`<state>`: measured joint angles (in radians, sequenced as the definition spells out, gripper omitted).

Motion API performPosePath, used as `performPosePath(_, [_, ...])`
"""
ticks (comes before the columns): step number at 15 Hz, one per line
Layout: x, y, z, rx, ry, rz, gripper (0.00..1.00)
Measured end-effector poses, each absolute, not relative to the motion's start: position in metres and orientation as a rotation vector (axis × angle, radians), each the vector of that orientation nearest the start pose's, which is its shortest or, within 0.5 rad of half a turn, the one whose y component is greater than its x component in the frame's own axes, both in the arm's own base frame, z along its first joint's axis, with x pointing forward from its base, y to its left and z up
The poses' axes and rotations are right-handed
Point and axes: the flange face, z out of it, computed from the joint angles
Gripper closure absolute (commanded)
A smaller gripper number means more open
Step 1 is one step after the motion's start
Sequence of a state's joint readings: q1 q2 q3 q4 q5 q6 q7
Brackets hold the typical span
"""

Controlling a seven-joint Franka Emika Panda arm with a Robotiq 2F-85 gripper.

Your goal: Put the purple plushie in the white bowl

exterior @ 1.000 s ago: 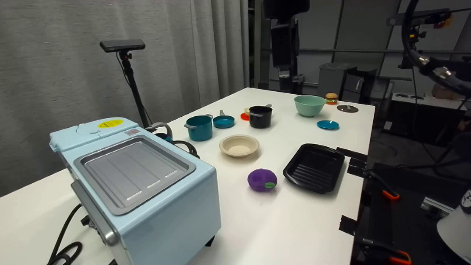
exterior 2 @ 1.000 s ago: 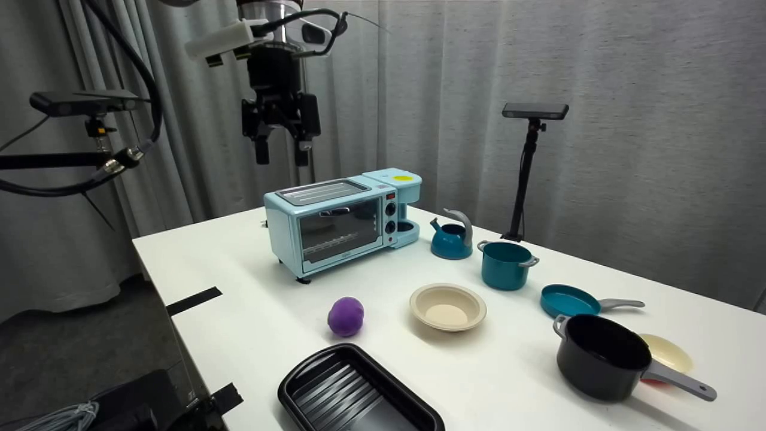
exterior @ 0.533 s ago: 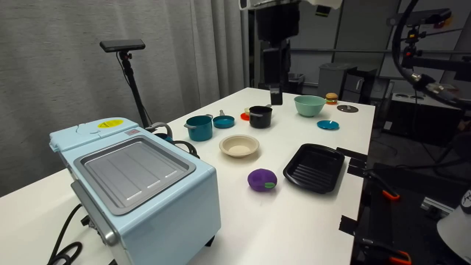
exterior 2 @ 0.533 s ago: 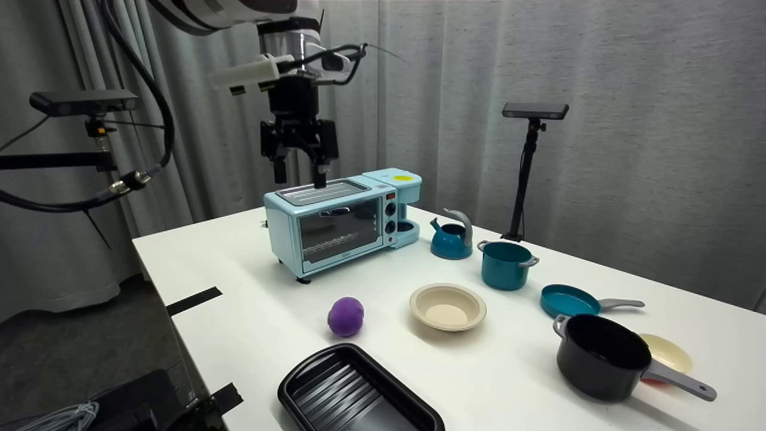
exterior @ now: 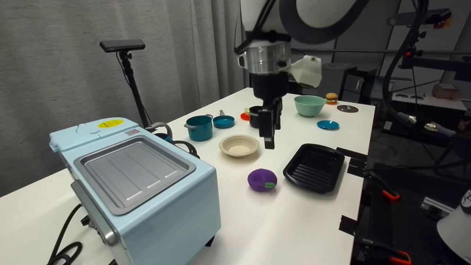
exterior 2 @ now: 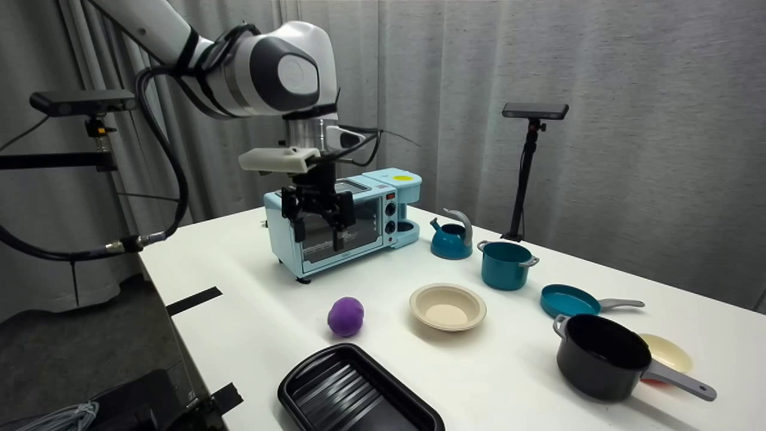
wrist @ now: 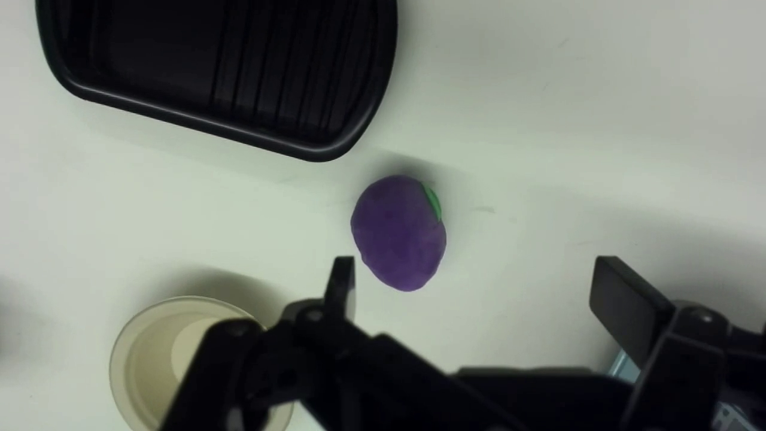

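Three views meet on the purple plushie [wrist: 398, 233]

In an exterior view the gaze slants down along the table [exterior: 279, 228], the oven [exterior: 173, 221] looming nearer than the plushie, the green bowl [exterior: 310, 106] well beyond it. In an exterior view facing roughly crosswise, toward the curtain [exterior 2: 634, 66], the black tray [exterior 2: 359, 389] lies nearer than the plushie and the oven beyond it. The wrist view looks almost straight down, the plushie near its middle and at its largest, the parted jaws nearer. Plushie, tray and white bowl [exterior 2: 449, 314] show in both exterior views and the wrist view.
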<state>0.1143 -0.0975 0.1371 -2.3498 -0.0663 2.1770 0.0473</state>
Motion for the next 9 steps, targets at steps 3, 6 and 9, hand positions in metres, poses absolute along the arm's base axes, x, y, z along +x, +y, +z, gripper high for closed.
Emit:
performPosePath(3, [0.472, 0.118, 0.323, -3.199, -0.423, 0.083, 0.0])
performPosePath(6, [0.478, 0.117, 0.287, -3.206, -0.425, 0.1, 0.0])
performPosePath(9, [0.481, 0.109, 0.253, -3.217, -0.408, 0.151, 0.0])
